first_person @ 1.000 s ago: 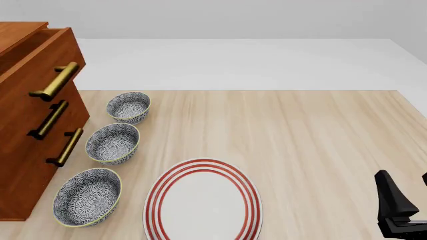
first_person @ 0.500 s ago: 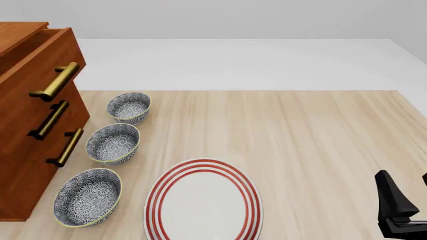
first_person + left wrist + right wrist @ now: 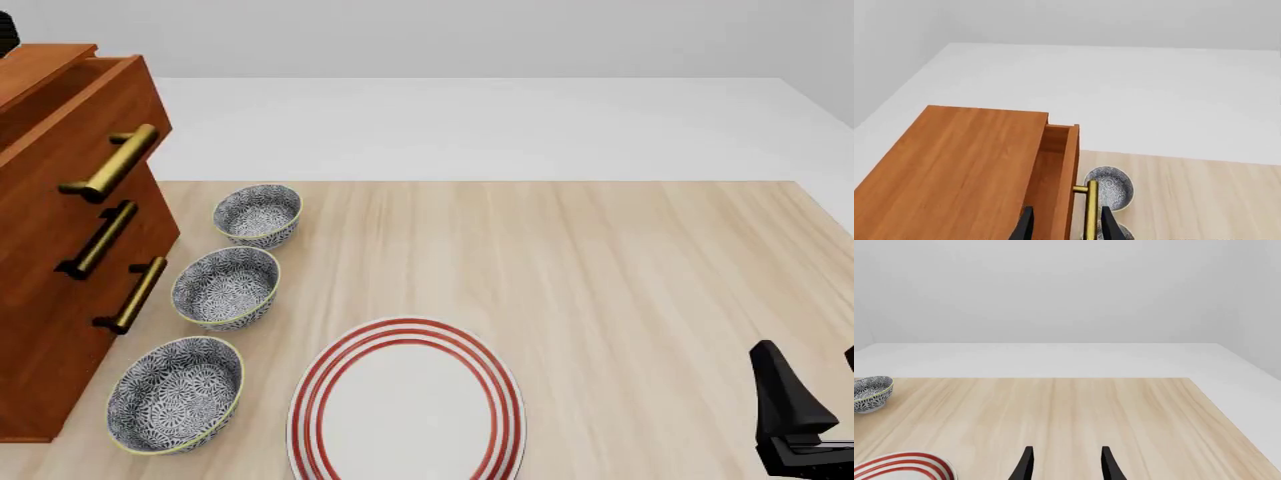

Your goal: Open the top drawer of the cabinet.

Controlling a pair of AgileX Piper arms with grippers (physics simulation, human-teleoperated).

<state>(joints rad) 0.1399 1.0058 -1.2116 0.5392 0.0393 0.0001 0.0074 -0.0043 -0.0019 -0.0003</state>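
The cabinet (image 3: 54, 300) stands at the table's left edge. Its top drawer (image 3: 94, 110) is pulled out a little, and its brass handle (image 3: 114, 162) sticks out further than the two below. In the left wrist view the cabinet's top (image 3: 967, 170), the drawer's open gap (image 3: 1054, 150) and the handle (image 3: 1091, 210) show from above. My left gripper (image 3: 1066, 226) is open and empty, apart from the drawer front and handle. Only a black corner of it (image 3: 4, 30) shows in the front view. My right gripper (image 3: 809, 375) is open and empty at the near right, also seen in its wrist view (image 3: 1066, 464).
Three patterned bowls (image 3: 258, 213) (image 3: 227, 287) (image 3: 175, 393) stand in a row beside the cabinet's front. A red-rimmed white plate (image 3: 407, 400) lies near the front edge. The far bowl (image 3: 1111, 186) shows just beyond the handle.
A black part of the left arm has come into the front view's top left corner. The drawer, bowls, plate and right gripper have not moved.
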